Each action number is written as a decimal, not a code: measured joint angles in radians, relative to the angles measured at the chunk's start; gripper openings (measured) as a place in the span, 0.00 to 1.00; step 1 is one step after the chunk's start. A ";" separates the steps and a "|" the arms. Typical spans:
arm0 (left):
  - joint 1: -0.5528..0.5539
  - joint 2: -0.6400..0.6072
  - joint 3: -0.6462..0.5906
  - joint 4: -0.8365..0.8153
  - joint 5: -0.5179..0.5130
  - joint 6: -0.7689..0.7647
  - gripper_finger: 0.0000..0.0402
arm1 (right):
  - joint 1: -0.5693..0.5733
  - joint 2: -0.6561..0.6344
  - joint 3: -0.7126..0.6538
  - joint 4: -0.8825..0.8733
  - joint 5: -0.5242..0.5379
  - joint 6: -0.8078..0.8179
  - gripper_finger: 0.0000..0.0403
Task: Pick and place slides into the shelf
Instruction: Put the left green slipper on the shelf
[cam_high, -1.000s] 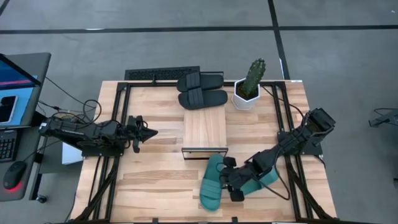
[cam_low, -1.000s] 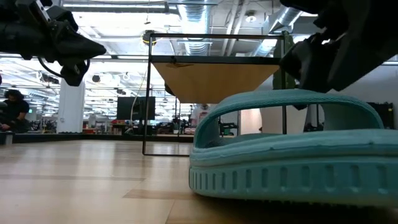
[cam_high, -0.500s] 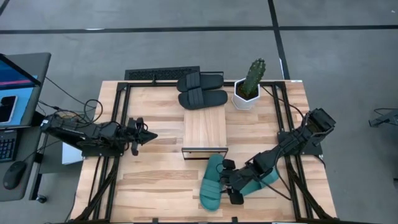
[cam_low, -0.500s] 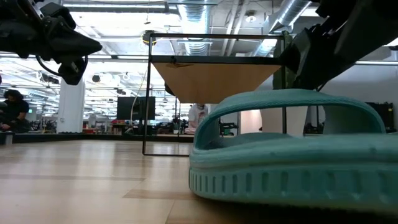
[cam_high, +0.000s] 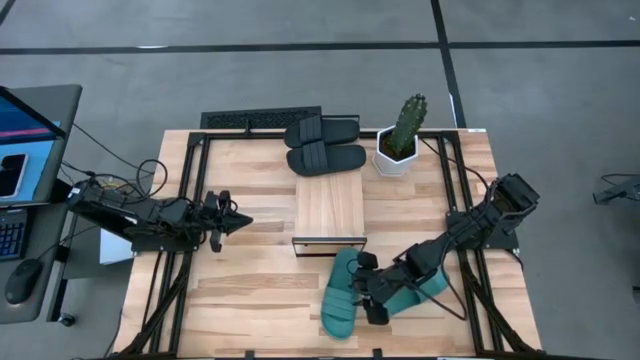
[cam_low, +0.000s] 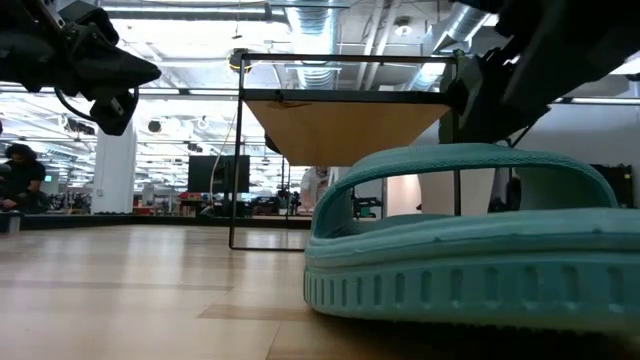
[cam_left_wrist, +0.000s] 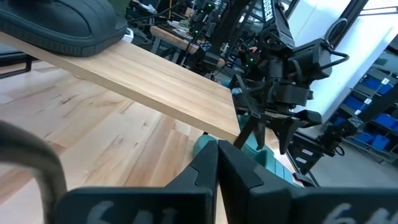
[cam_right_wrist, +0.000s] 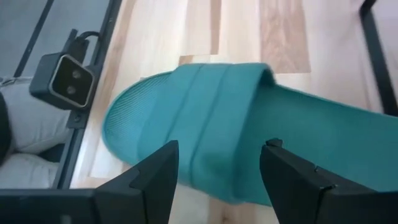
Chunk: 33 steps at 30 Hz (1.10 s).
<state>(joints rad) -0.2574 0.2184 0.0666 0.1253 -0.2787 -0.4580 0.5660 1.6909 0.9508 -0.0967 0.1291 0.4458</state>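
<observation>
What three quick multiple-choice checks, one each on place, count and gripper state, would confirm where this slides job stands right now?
1. Where do the black slides sit?
A. At the shelf's far end, beside the potted cactus
B. Under the left gripper
C. On the floor

2. How many teal slides lie on the table in front of the shelf?
A. None
B. Two
C. Four

3. How does the right gripper stand?
A. Shut on a black slide
B. Open above a teal slide's strap
C. Shut, away from every slide

Answers: 1 A, the high view shows the black pair across the shelf's far end, next to the cactus. 2 B, two teal slides lie side by side there. 3 B, the right wrist view shows its fingers spread over the strap. The left gripper is shut, left of the shelf.
</observation>
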 joint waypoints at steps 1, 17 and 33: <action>-0.001 0.000 0.000 0.000 0.000 0.000 0.00 | -0.004 0.000 0.000 0.000 0.000 0.000 0.53; -0.002 0.006 -0.001 0.000 -0.002 0.001 0.00 | -0.016 0.147 0.004 0.091 -0.062 0.040 0.53; -0.002 0.006 -0.001 -0.003 -0.007 0.006 0.00 | -0.023 0.103 0.000 0.114 -0.183 0.102 0.04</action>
<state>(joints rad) -0.2596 0.2245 0.0654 0.1223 -0.2859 -0.4519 0.5434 1.7935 0.9505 0.0173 -0.0537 0.5482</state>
